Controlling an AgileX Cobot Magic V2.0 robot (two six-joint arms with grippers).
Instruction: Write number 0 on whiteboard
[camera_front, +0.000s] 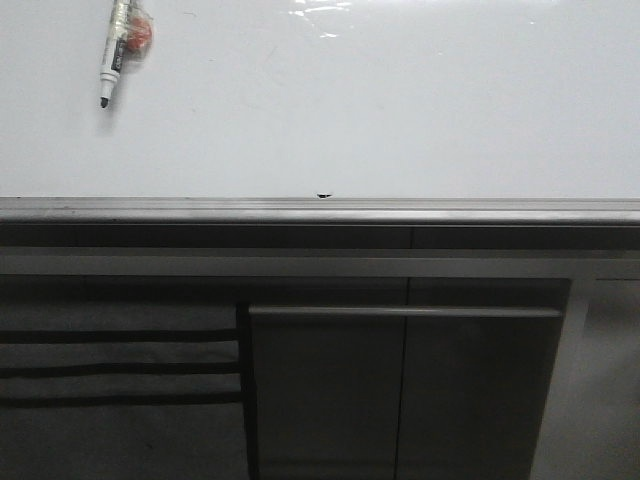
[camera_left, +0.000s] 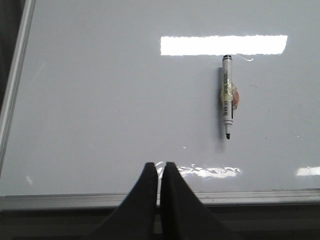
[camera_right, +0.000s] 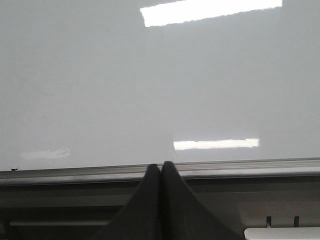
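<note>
The whiteboard (camera_front: 400, 110) is plain glossy white with a grey metal rim and spans the front view; no number 0 shows on it. A marker (camera_front: 118, 52) with a black tip and an orange patch on its taped barrel lies on the board at the far left, tip pointing toward me. It also shows in the left wrist view (camera_left: 227, 97). My left gripper (camera_left: 160, 165) is shut and empty over the board's near rim, apart from the marker. My right gripper (camera_right: 161, 164) is shut and empty at the near rim (camera_right: 240, 167). Neither gripper shows in the front view.
A tiny black speck (camera_front: 323, 194) sits at the board's near edge. Grey cabinet fronts (camera_front: 400, 390) with a horizontal handle bar stand below the rim. Light reflections glare on the board (camera_left: 222, 45).
</note>
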